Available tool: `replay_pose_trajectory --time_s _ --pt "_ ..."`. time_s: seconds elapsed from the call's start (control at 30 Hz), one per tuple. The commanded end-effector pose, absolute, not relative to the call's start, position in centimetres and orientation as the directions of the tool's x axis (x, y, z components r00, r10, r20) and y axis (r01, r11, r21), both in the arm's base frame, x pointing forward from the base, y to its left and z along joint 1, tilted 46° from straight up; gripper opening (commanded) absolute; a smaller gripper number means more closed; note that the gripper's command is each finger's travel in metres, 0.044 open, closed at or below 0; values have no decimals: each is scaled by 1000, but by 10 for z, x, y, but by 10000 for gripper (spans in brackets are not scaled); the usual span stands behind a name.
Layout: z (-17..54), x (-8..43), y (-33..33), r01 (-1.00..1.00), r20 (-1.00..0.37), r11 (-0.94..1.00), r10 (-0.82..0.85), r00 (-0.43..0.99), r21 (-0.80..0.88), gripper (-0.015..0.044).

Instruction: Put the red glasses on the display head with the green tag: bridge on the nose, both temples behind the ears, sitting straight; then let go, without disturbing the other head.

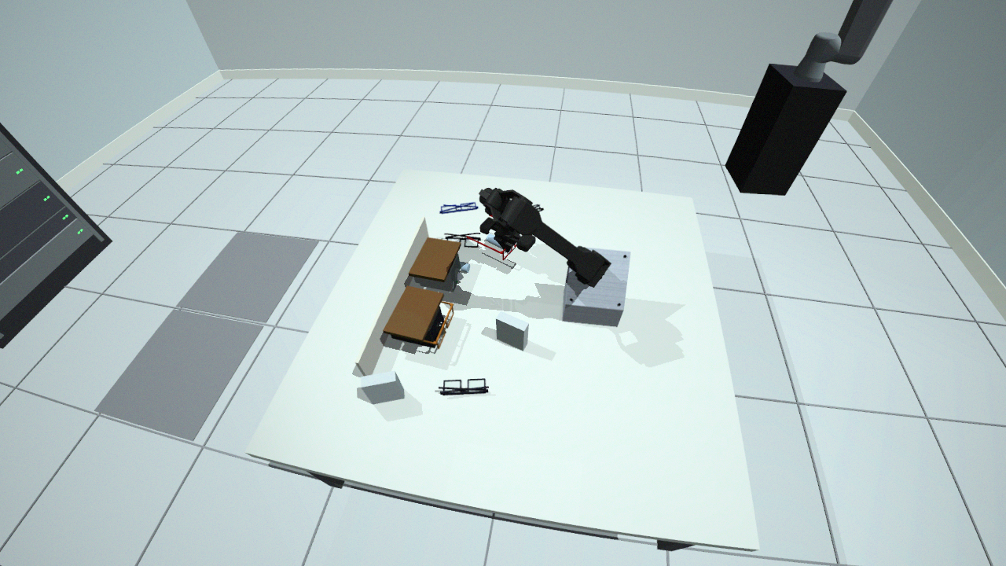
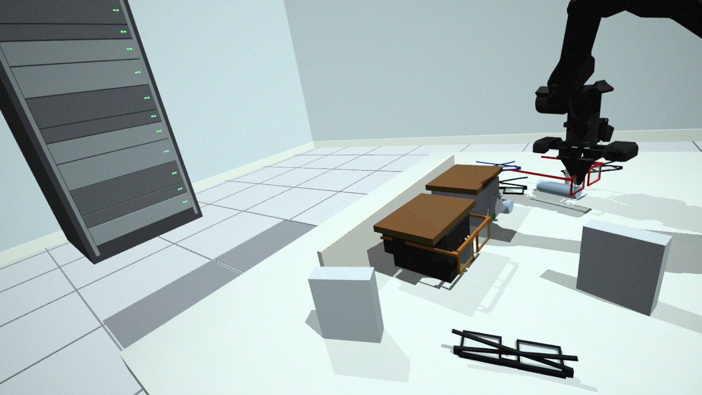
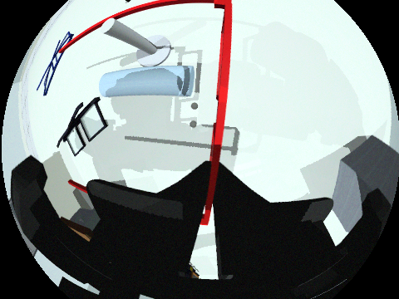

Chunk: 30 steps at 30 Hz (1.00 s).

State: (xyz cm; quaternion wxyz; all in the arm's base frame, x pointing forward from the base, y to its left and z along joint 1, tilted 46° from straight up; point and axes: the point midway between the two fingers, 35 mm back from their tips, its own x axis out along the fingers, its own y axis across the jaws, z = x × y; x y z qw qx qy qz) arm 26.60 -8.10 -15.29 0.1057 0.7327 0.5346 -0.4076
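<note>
My gripper (image 1: 504,246) (image 2: 579,181) (image 3: 212,166) is shut on the red glasses (image 1: 485,245) (image 2: 539,174) (image 3: 224,62), at the front frame near the bridge. The glasses hang above the table with both temples unfolded, pointing toward the low wall side. The grey display head (image 1: 437,283) (image 2: 491,196) stands under the farther brown board; its green tag (image 2: 493,216) shows low at its front. Its face is largely hidden. The other head (image 2: 417,260) is black, stands under the nearer board, and wears orange glasses (image 1: 450,313) (image 2: 458,263).
Brown boards (image 2: 463,178) (image 2: 424,218) cover both heads, beside a low wall (image 2: 383,216). A light-blue cylinder (image 2: 552,188) (image 3: 145,81) and a post (image 3: 133,37) are below the held glasses. Grey blocks (image 2: 346,309) (image 2: 618,270), blue glasses (image 1: 458,207) and black glasses (image 1: 463,391) are on the table.
</note>
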Motion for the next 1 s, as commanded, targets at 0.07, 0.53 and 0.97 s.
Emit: replay_pose_trajectory --time_s 0.07,0.53,0.97 --pt "-155 265 -83 871 -709 -404 698 98 -278 0" --pt "-138 260 -111 871 -711 -406 696 98 -277 0" --pt "-112 258 -128 871 -724 -403 684 84 -280 0"
